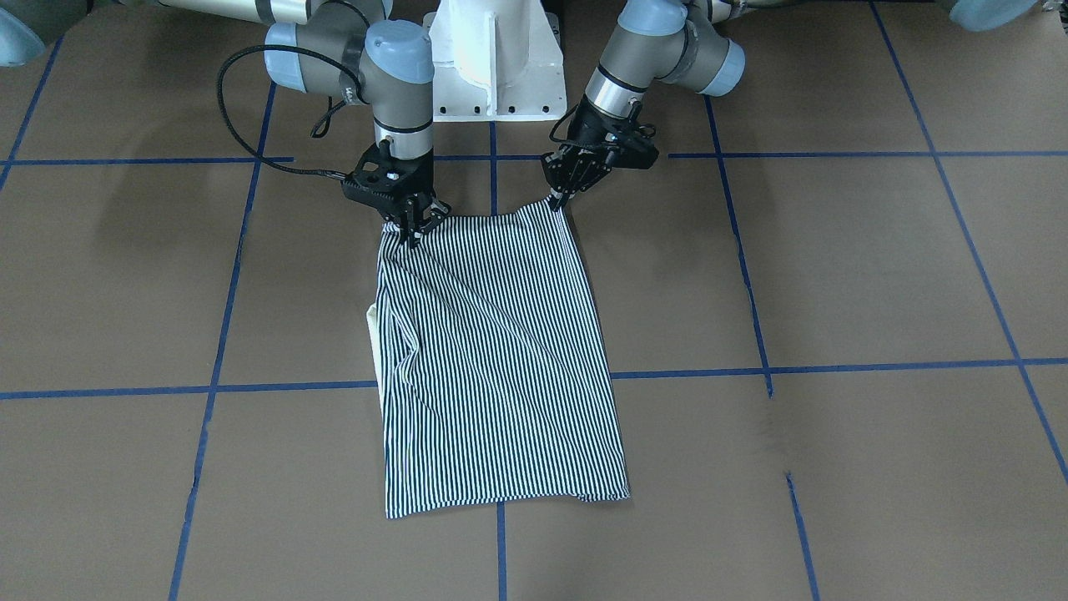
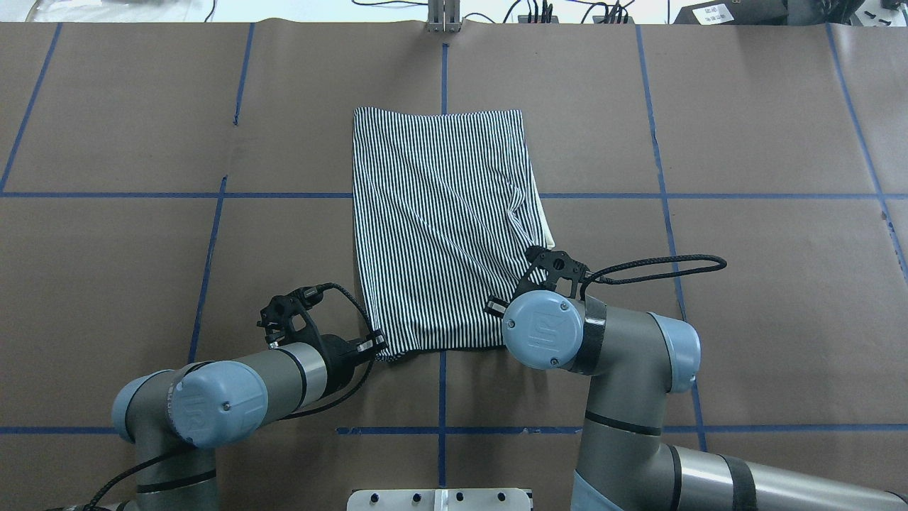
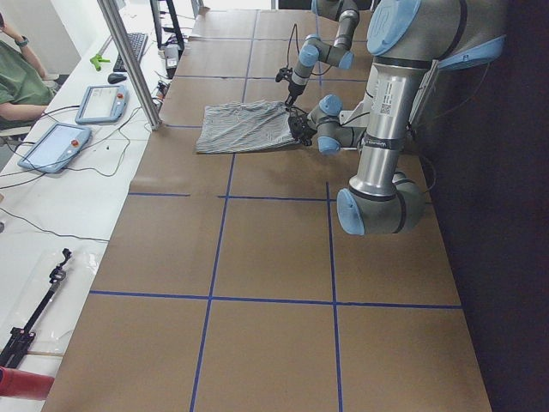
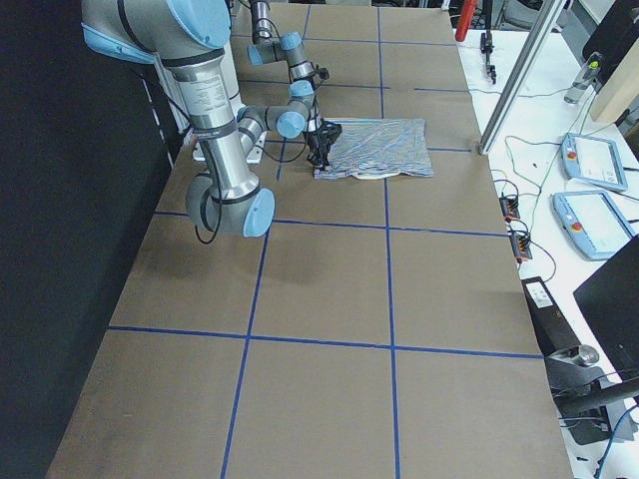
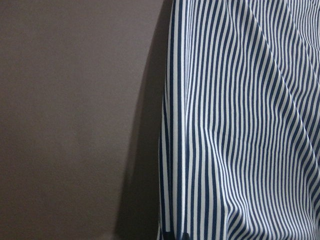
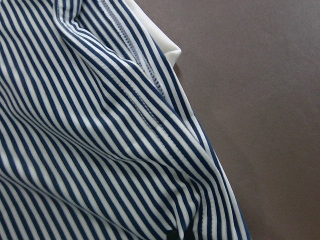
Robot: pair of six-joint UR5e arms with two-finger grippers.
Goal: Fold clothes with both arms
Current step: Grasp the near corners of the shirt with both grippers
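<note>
The striped polo shirt (image 1: 492, 359) lies folded into a long rectangle on the brown table, with wrinkles running from its robot-side edge. A strip of cream collar (image 1: 373, 334) peeks out on one long side; it also shows in the right wrist view (image 6: 165, 47). My left gripper (image 1: 557, 199) is shut on the shirt's near corner, seen low in the overhead view (image 2: 376, 348). My right gripper (image 1: 415, 227) is closing on the other near corner, mostly hidden under its wrist in the overhead view. Only the corner in my left gripper is slightly lifted. The wrist views show the stripes close up (image 5: 240, 125) (image 6: 100, 125).
The white pedestal base (image 1: 492, 58) stands just behind the grippers. Blue tape lines (image 1: 501, 542) grid the brown table top. A metal post (image 3: 129, 60), tablets (image 3: 53, 146) and a seated operator (image 3: 17, 77) are on the far side beyond the table edge.
</note>
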